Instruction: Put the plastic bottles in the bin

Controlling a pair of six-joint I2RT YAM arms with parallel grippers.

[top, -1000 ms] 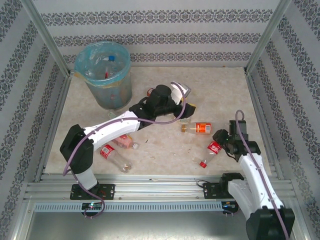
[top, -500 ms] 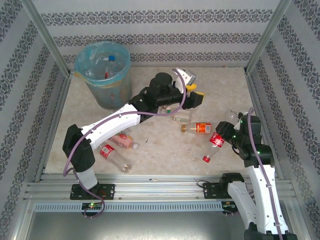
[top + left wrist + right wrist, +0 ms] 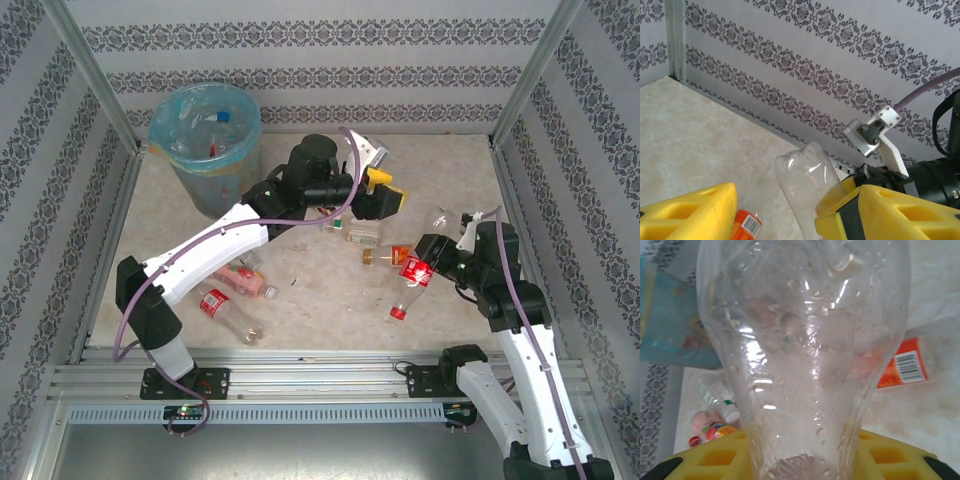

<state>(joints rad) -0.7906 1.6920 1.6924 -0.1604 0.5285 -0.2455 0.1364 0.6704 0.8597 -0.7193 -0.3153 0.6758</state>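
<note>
Now the right gripper [image 3: 425, 262] clenches a red-labelled bottle [image 3: 415, 272], cap downward, at centre right; the left gripper [image 3: 383, 201], just above centre, hangs released beside a clear bottle [image 3: 805, 180]; the bin [image 3: 215, 190] stands upper left on the worktop [image 3: 320, 290].

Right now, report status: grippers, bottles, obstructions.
Right gripper shut on red-label bottle. Left gripper open, empty. Other bottles loose on table. Left arm lies between right gripper and bin.

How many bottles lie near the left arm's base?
2: a pink bottle beside the left arm, a red-labelled bottle nearer its base. Another may hide under the arm.
</note>
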